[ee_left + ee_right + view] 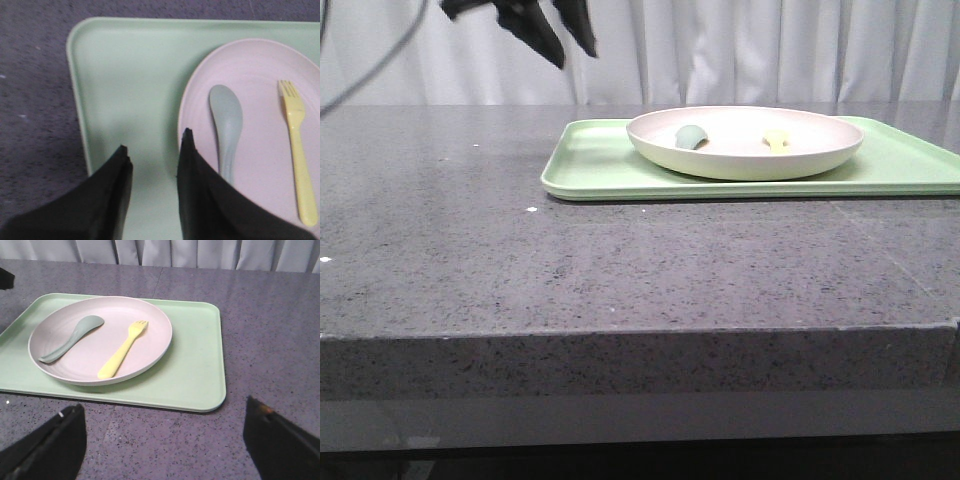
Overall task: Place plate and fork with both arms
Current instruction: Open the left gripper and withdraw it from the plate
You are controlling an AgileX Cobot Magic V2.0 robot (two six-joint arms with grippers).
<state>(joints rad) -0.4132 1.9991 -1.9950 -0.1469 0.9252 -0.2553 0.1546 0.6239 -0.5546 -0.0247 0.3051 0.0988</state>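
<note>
The cream-white plate (745, 142) rests on a light-green tray (600, 165); it also shows in the left wrist view (260, 75) and the right wrist view (100, 340). The pale yellow fork (122, 350) lies flat in the plate, seen too in the left wrist view (297, 150) and as a yellow tip in the front view (777, 140). My left gripper (154, 142) hangs open and empty above the tray's left part, near the plate's left rim; it shows at the top of the front view (560, 40). My right gripper (165, 412) is wide open and empty over bare table beside the tray, out of the front view.
A muted grey-green spoon (72, 337) lies in the plate left of the fork. The tray (200, 370) sits on a dark grey speckled table (520, 260), toward its back right. White curtains hang behind. The table's front edge runs across the front view.
</note>
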